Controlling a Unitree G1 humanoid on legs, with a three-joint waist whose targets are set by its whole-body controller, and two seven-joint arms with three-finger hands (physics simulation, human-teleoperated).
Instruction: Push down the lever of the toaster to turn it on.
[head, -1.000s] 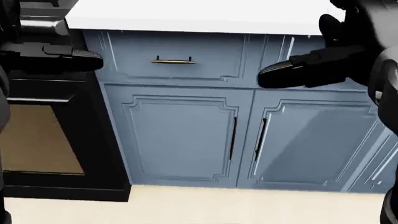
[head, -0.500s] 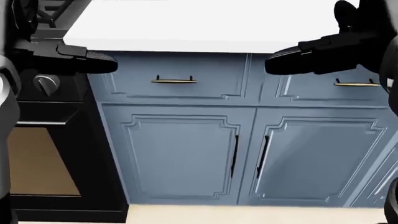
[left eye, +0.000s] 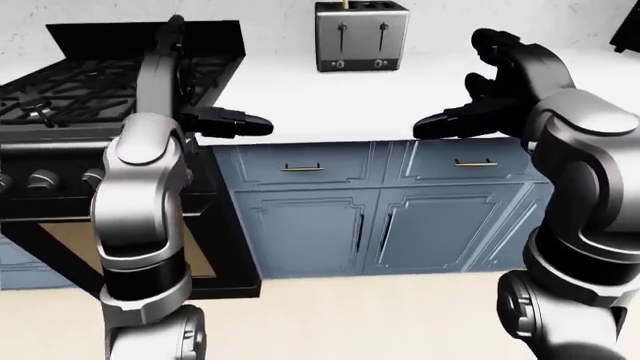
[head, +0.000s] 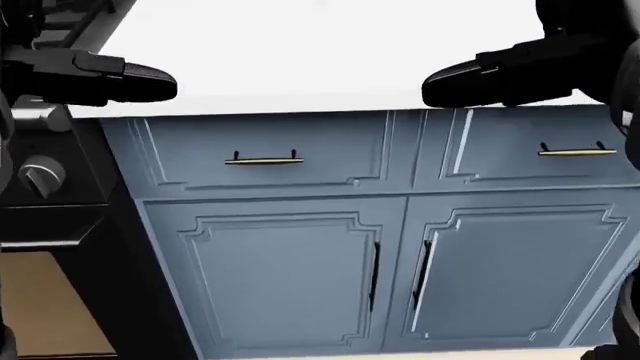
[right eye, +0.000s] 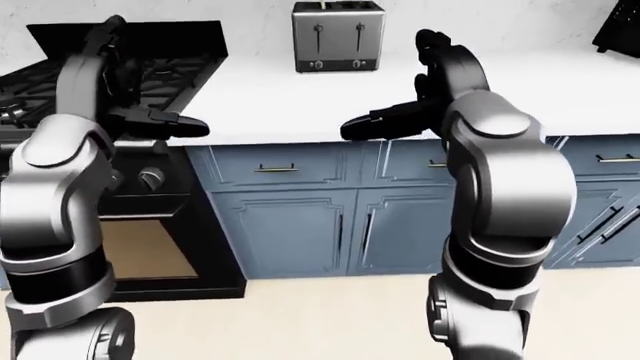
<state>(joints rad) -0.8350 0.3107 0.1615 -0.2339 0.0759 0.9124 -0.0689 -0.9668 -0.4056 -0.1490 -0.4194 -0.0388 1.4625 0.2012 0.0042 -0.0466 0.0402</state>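
Standing before a blue cabinet (left eye: 350, 217), the humanoid holds both arms raised over the near edge of a white tabletop (left eye: 330, 97), neither hand yet near its target. At far left in the left-eye view sits a black stove (left eye: 70, 90) with its knobs facing out. Next comes the left hand (left eye: 232, 122), fingers extended and holding nothing, hanging over the tabletop's left corner beside the stove. Further right, and up against the wall at the top of the view, stands the toaster (left eye: 361, 36), a steel box whose two levers (left eye: 362, 30) show as short vertical slots side by side on the face turned toward the robot, both seemingly in the raised position. Right again is the right hand (left eye: 455, 120), also released and empty, fingers pointing leftward over the tabletop's edge.

The toaster lies well beyond both hands, across the whole depth of the tabletop, and between them in the left-right sense, somewhat closer to the right hand. Judged from this, the right arm looks the more likely candidate: it would have to stretch forward and slightly left, then press straight down along a lever's vertical travel. The task's push has not yet begun.
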